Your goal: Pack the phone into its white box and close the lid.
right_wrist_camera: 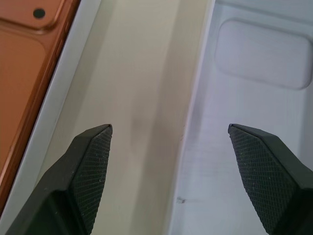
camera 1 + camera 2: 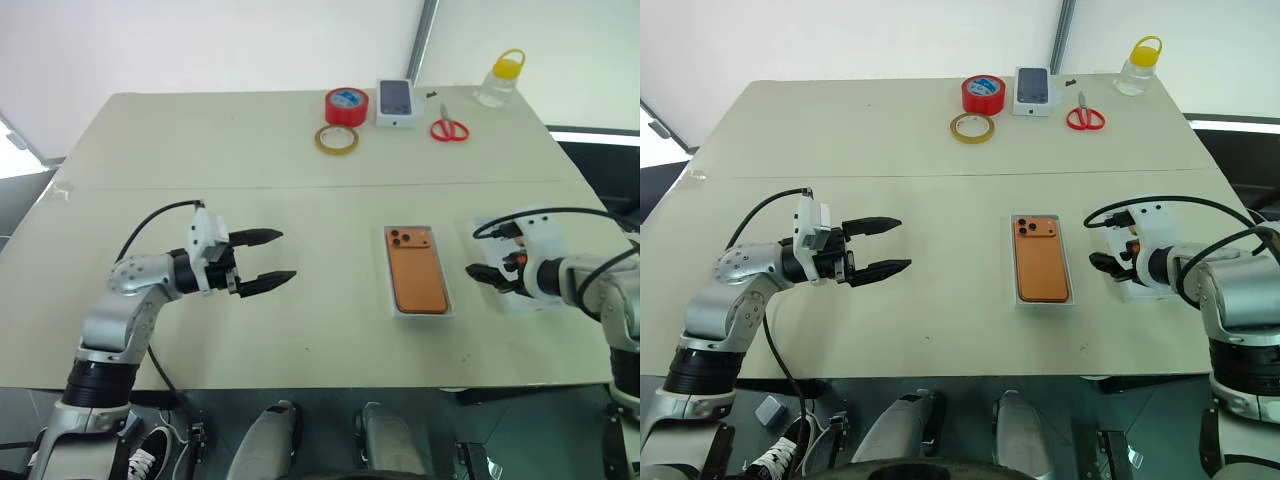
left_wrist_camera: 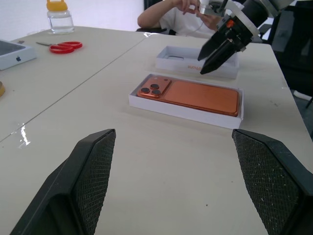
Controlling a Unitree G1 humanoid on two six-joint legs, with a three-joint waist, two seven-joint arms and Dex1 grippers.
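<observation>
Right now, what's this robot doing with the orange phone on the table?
It's packing the phone away. The phone already lies camera-side up in the white box, which has no lid on it yet. The right gripper, open, hovers at the left edge of the lid, lying hollow side up just right of the box. The left gripper is open and empty over bare table to the left. Nothing is held.
</observation>
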